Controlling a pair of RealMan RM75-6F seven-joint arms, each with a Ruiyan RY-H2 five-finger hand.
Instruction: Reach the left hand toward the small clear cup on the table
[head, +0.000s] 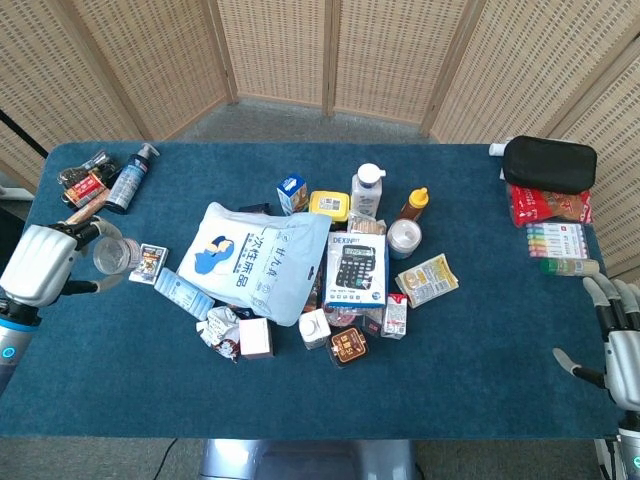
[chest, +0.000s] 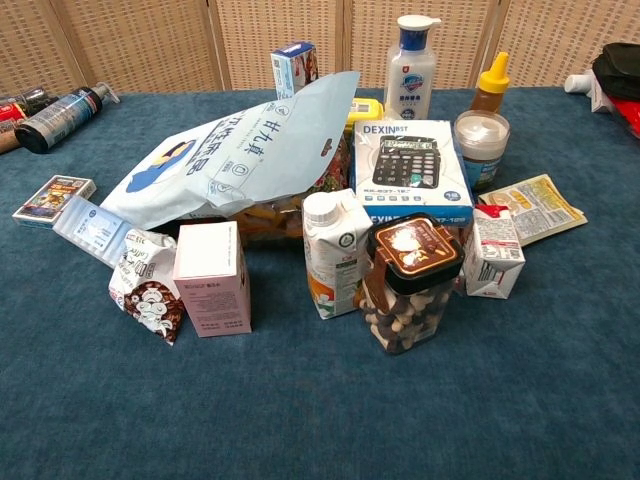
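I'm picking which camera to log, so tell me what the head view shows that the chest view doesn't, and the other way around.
Only the head view shows both hands: the left hand holding the small clear cup at the table's left edge, and the right hand open at the right edge. It also shows the marker set and the green-capped tube.

Only the chest view shows the fronts of the pink box and the lidded snack jar.

Both show the calculator box, the blue-white bag and the card deck.
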